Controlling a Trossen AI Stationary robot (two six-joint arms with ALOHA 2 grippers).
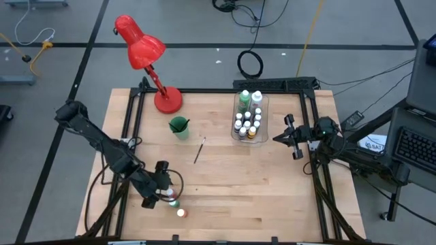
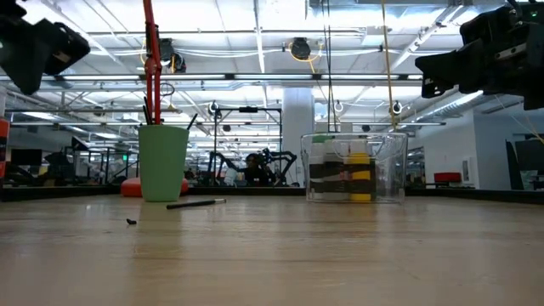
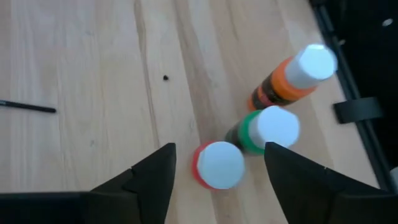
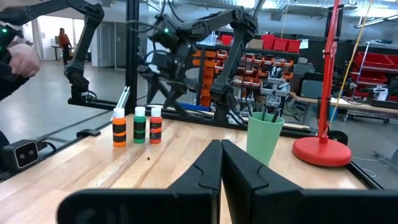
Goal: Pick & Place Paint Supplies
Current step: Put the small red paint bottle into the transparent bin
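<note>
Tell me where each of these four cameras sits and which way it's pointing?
High view: above the table, looking straight down; shows both arms, the left claw over three small bottles, the right claw beside the clear bin.
Low view: at tabletop height, looking level across past the green cup; arm parts show in the upper corners.
Left wrist view: on the left arm, looking down between its open fingers at the red bottle.
Right wrist view: on the right arm, looking across the table past its shut fingers.
Shared: both wrist views show the same three bottles.
</note>
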